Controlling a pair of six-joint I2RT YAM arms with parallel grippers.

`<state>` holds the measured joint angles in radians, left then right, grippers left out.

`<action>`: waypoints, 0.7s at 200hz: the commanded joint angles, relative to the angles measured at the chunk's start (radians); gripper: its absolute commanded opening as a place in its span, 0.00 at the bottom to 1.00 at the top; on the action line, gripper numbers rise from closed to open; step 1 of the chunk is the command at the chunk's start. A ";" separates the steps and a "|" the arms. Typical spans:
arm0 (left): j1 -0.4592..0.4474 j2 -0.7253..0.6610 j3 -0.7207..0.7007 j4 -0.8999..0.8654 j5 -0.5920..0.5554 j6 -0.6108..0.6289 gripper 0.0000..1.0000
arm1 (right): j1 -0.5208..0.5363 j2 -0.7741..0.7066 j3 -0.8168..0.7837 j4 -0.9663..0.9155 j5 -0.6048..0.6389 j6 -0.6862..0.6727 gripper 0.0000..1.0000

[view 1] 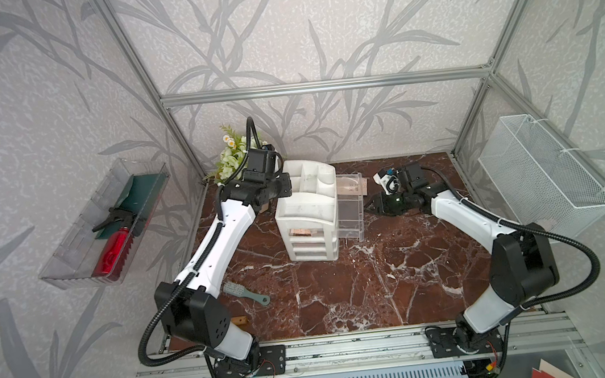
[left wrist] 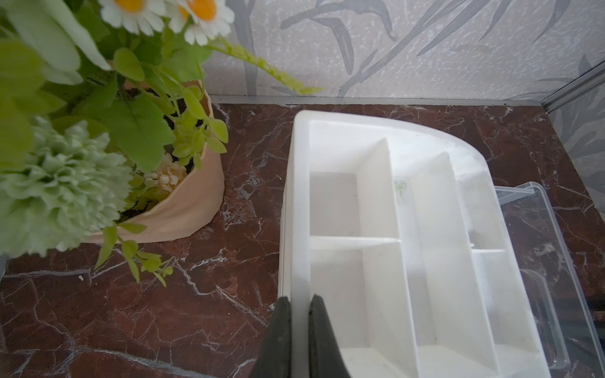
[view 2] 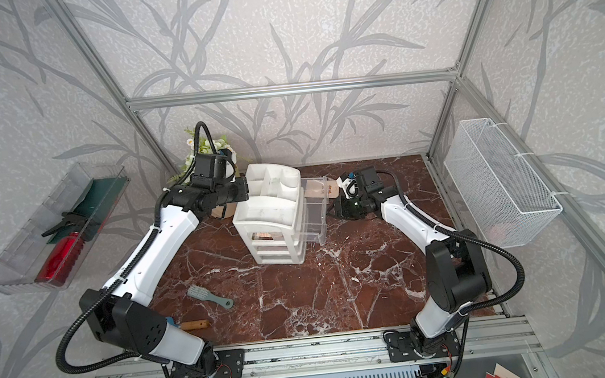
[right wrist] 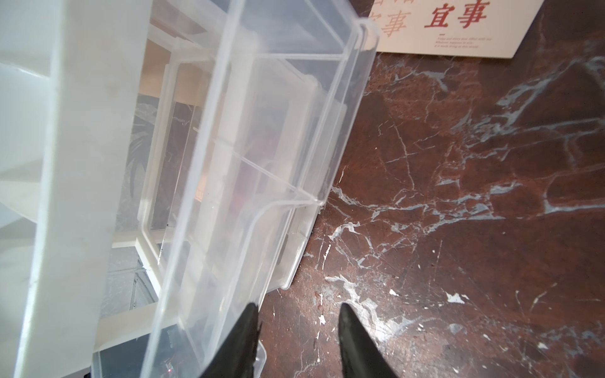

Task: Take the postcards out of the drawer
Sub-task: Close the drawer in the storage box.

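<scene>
The left gripper (left wrist: 299,299) is closed on the side wall of the white organizer (view 1: 305,197), one finger inside the rim and one outside. From the opposite side of the organizer, a clear drawer (right wrist: 278,98) stands pulled out over the table (view 1: 378,285). The right gripper (right wrist: 298,307) is at the front of this drawer with its jaws apart; one finger (right wrist: 248,327) lies against the drawer's front corner, and nothing sits between the jaws. One cream postcard (right wrist: 458,29) with red characters lies flat on the table just beside the drawer's far corner. A second card (view 1: 303,232) with reddish print shows inside the organizer's top level. A flower pot (left wrist: 183,209) stands near the organizer's back corner on the left gripper's side; a brush (view 1: 245,293) lies well in front of the organizer.
</scene>
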<state>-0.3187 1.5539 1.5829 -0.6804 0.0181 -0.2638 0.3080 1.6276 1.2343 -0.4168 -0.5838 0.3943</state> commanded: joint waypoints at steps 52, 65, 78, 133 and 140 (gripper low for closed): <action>-0.038 0.042 -0.008 -0.042 0.097 0.030 0.01 | 0.049 0.037 0.040 0.068 -0.100 -0.018 0.41; -0.042 0.045 -0.006 -0.043 0.103 0.033 0.00 | 0.052 0.047 0.042 0.076 -0.110 -0.019 0.41; -0.045 0.049 -0.004 -0.042 0.106 0.036 0.00 | 0.055 0.062 0.055 0.074 -0.111 -0.020 0.41; -0.052 0.053 -0.001 -0.056 0.097 0.043 0.00 | 0.102 0.153 0.141 0.080 -0.120 -0.011 0.41; -0.052 0.053 -0.001 -0.059 0.094 0.043 0.00 | 0.109 0.164 0.150 0.083 -0.122 -0.006 0.41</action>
<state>-0.3542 1.5742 1.5833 -0.6353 0.0788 -0.2420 0.3897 1.7603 1.3258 -0.3683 -0.6685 0.3912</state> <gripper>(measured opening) 0.085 0.411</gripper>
